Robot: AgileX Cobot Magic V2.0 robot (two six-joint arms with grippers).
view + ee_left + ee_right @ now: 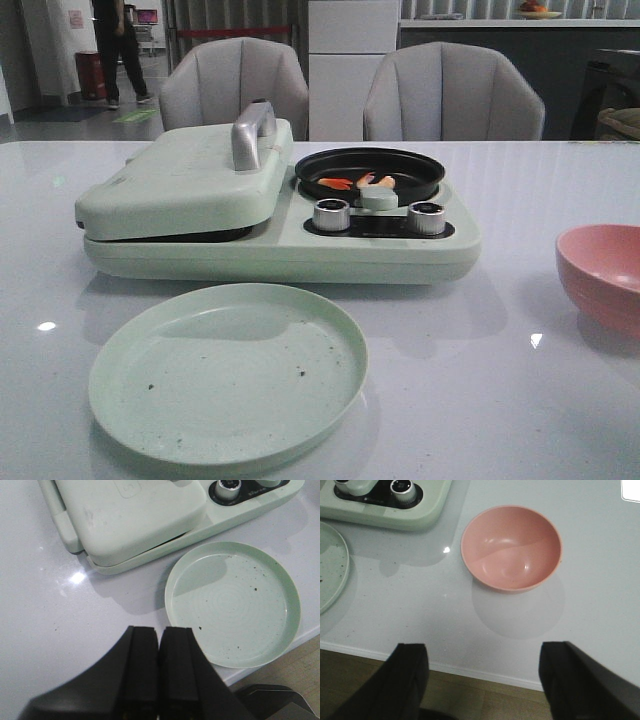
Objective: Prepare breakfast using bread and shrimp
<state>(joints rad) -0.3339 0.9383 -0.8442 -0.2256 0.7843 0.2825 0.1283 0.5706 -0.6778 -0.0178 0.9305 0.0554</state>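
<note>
Shrimp in the black pan; left jaws pressed together, right jaws wide near pink bowl.

We see bare table between plate and pink bowl; the breakfast maker blocks the middle.

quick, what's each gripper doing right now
Left gripper: closed, holding nothing.
Right gripper: open, empty, above the table edge near the pink bowl.

Grill interior hidden under closed lid; pink bowl cut by front view's right edge.
</note>
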